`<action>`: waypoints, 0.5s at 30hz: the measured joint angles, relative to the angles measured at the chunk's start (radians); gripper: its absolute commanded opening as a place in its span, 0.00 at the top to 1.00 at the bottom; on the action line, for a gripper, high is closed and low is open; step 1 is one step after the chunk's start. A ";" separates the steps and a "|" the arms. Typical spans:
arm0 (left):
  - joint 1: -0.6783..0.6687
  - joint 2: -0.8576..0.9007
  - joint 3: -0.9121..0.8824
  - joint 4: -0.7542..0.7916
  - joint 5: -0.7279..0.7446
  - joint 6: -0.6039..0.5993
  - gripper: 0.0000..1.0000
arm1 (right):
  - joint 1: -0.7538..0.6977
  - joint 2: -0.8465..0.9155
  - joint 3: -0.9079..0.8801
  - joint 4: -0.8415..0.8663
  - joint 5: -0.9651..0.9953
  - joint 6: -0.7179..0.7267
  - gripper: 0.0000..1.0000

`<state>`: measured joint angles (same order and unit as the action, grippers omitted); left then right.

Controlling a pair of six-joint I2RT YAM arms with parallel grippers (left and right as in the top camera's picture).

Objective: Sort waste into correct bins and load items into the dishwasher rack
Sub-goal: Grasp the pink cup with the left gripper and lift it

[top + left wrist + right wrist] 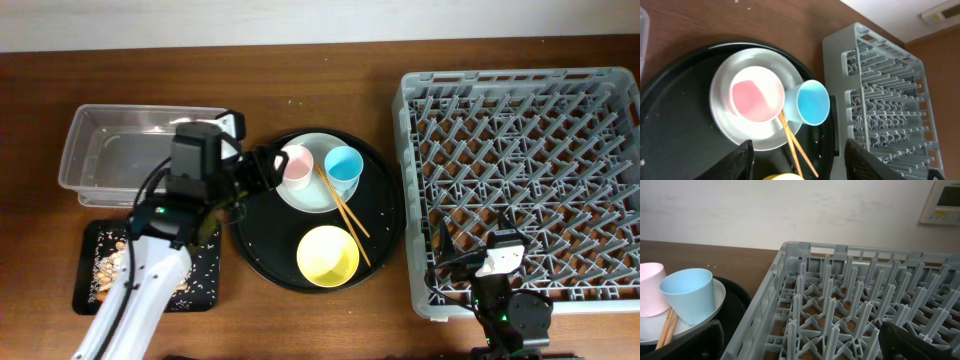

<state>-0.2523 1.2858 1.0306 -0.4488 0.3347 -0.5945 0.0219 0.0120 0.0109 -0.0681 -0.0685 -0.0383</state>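
Observation:
A pink cup (297, 165) and a blue cup (343, 165) stand on a pale round plate (315, 192). Wooden chopsticks (345, 210) lean from the plate towards a yellow bowl (328, 255). My left gripper (263, 172) is open and empty just left of the pink cup; its wrist view shows the pink cup (756, 95), blue cup (810, 102), plate (725, 117) and chopsticks (796, 147) ahead of its fingers (800, 162). My right gripper (480, 245) is open and empty over the near left corner of the grey dishwasher rack (520, 120). Beige food scraps (110, 262) lie in the black rectangular tray (205, 275). No wrapper or paper ball shows.
The dishes sit on a large round black tray (262, 235) between the bins and the rack. A clear plastic tub (110, 150) stands at the back left, partly under my left arm. The right wrist view shows the rack's pegs (865, 305) and both cups at its left.

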 measured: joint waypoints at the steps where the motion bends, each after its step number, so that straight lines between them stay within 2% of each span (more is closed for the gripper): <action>1: -0.021 0.020 0.000 0.041 -0.014 -0.005 0.51 | 0.000 0.000 0.000 0.000 0.000 0.000 0.02; 4: -0.034 0.085 0.037 -0.009 -0.020 -0.012 0.55 | 0.000 0.000 0.000 0.000 0.000 0.000 0.02; 6: -0.034 0.165 0.183 -0.185 -0.021 0.017 0.55 | 0.000 0.000 0.000 0.000 0.000 0.000 0.02; 9: -0.035 0.309 0.535 -0.519 -0.060 0.108 0.54 | 0.000 0.000 0.000 0.000 0.000 0.000 0.02; 11: -0.035 0.394 0.675 -0.636 -0.085 0.145 0.54 | 0.000 0.000 0.000 0.000 0.000 0.000 0.02; 12: -0.035 0.466 0.724 -0.650 -0.104 0.166 0.54 | 0.000 0.000 0.000 0.000 0.000 0.000 0.02; 15: -0.035 0.598 0.726 -0.654 -0.117 0.184 0.54 | 0.000 0.000 0.000 0.000 0.000 0.000 0.02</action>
<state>-0.2871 1.8835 1.7561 -1.1027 0.2176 -0.4103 0.0219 0.0120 0.0109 -0.0681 -0.0685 -0.0383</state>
